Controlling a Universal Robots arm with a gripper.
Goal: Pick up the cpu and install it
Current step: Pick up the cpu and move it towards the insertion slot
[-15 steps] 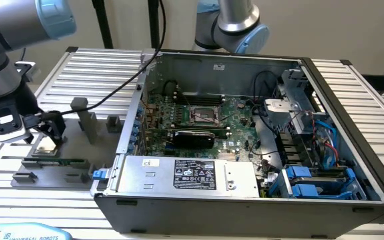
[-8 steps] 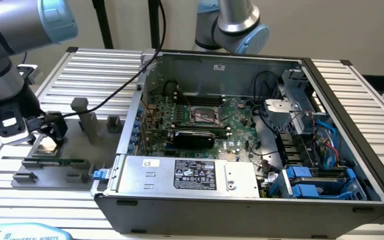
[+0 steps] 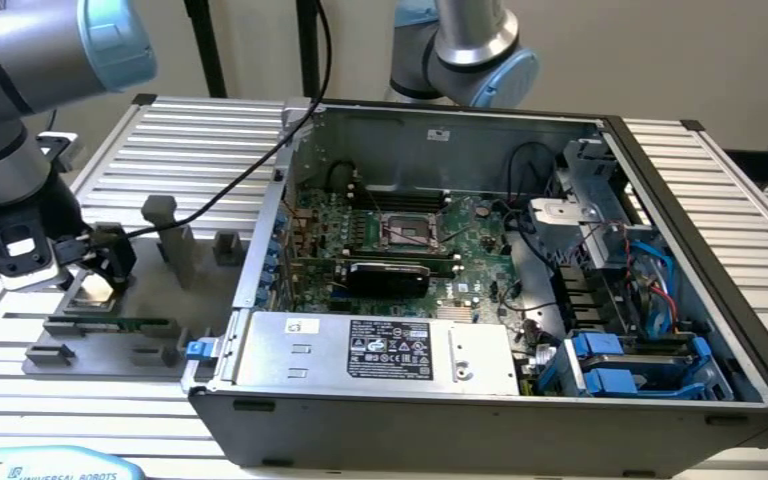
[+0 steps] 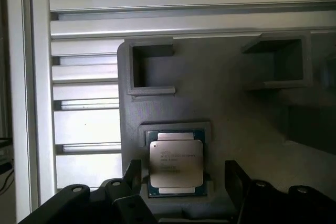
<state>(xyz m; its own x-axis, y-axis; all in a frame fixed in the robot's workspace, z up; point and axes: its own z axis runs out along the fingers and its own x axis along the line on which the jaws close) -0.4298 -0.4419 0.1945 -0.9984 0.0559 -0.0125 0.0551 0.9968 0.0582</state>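
The pincer [image 4: 182,174], released with jaws wide on either side of the cpu [image 4: 176,163], which lies flat in its shallow pocket [image 4: 176,127] on the grey tray [image 4: 220,103], could, if off-centre, tilt or jam the chip against the pocket rim.

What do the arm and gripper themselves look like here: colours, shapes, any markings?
The arm is made of silver-grey tubes with rounded joints and light blue caps. At the wrist sits a white block, then a black gripper with two flat black fingers. I can make out no markings on it.
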